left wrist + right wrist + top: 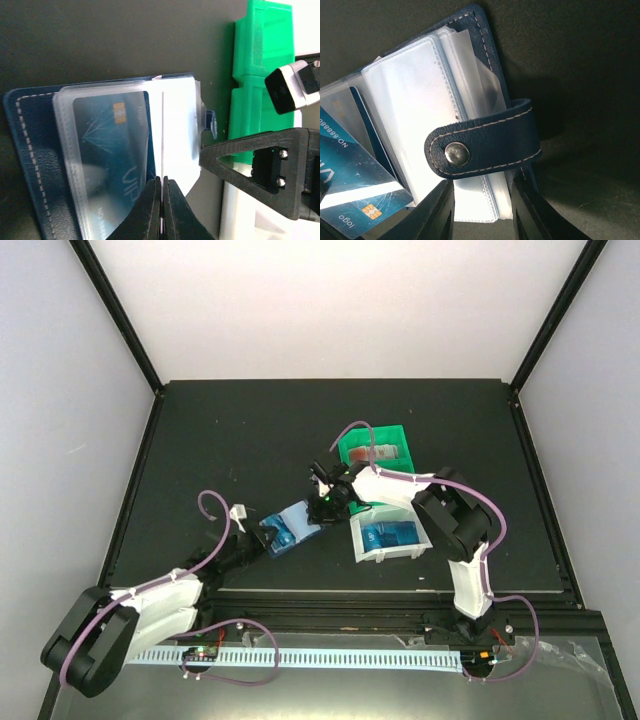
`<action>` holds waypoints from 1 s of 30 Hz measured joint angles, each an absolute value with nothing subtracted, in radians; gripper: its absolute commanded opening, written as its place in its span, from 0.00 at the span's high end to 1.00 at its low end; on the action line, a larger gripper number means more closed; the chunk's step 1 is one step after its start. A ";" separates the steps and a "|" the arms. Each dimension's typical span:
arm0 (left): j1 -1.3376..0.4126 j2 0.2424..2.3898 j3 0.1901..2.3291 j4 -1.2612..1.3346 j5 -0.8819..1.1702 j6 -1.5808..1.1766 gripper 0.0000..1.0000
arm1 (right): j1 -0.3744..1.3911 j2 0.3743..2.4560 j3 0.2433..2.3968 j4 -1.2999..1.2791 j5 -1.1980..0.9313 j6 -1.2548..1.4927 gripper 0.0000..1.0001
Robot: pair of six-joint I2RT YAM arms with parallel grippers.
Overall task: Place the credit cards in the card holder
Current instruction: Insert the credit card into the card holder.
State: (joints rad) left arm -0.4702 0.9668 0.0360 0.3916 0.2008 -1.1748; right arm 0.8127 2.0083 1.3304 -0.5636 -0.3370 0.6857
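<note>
From above, the left gripper (262,538) and right gripper (322,505) cover parts of the card holder (289,529); credit cards (388,535) in the white bin (357,542) blur together. The right wrist view crops one credit card (355,187).

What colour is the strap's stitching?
Pale whitish against the navy strap of the card holder; clearest in the right wrist view.

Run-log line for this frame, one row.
left end effector: shut on clear plastic sleeve of open navy card holder | right end effector: closed on holder's edge, beside its strap | blue plastic credit card: in sleeve
</note>
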 measured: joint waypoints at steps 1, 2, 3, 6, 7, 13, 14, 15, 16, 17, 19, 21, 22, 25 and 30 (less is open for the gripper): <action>-0.470 0.974 0.036 0.405 0.203 -1.174 0.98 | 0.813 2.009 1.331 -0.564 -0.337 0.685 0.66; -0.470 0.981 0.036 0.418 0.206 -1.174 0.98 | 0.813 2.009 1.331 -0.565 -0.337 0.683 0.66; -0.470 0.991 0.036 0.435 0.210 -1.174 0.99 | 0.813 2.009 1.332 -0.565 -0.337 0.682 0.66; -0.469 1.019 0.035 0.477 0.219 -1.183 0.98 | 0.813 2.011 1.335 -0.570 -0.337 0.679 0.66; -0.468 1.029 0.035 0.488 0.223 -1.187 0.98 | 0.813 2.011 1.336 -0.571 -0.337 0.678 0.66; -0.466 1.059 0.035 0.514 0.226 -1.213 0.98 | 0.813 2.011 1.336 -0.571 -0.338 0.678 0.66; -0.466 1.061 0.035 0.513 0.226 -1.216 0.98 | 0.813 2.012 1.336 -0.571 -0.338 0.678 0.66; -0.466 1.063 0.035 0.510 0.225 -1.219 0.98 | 0.813 2.012 1.336 -0.571 -0.338 0.678 0.66; -0.466 1.063 0.035 0.506 0.225 -1.224 0.98 | 0.812 2.012 1.336 -0.571 -0.338 0.678 0.66; -0.466 1.064 0.035 0.503 0.225 -1.227 0.98 | 0.813 2.012 1.336 -0.571 -0.338 0.678 0.66; -0.466 1.069 0.035 0.500 0.225 -1.234 0.98 | 0.812 2.012 1.336 -0.571 -0.339 0.679 0.66; -0.466 1.069 0.035 0.495 0.225 -1.236 0.98 | 0.812 2.012 1.336 -0.571 -0.339 0.679 0.66; -0.466 1.071 0.035 0.495 0.225 -1.236 0.99 | 0.812 2.012 1.336 -0.571 -0.339 0.679 0.66; -0.466 1.092 0.039 0.496 0.228 -1.235 0.99 | 0.812 2.012 1.336 -0.570 -0.339 0.679 0.66; -0.466 1.172 0.059 0.530 0.257 -1.236 0.98 | 0.812 2.013 1.336 -0.571 -0.340 0.679 0.66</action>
State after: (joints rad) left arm -0.4656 1.1725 0.0586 0.5297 0.2565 -1.2362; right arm 0.8120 2.0129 1.3365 -0.5709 -0.3401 0.6788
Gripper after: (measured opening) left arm 0.018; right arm 0.342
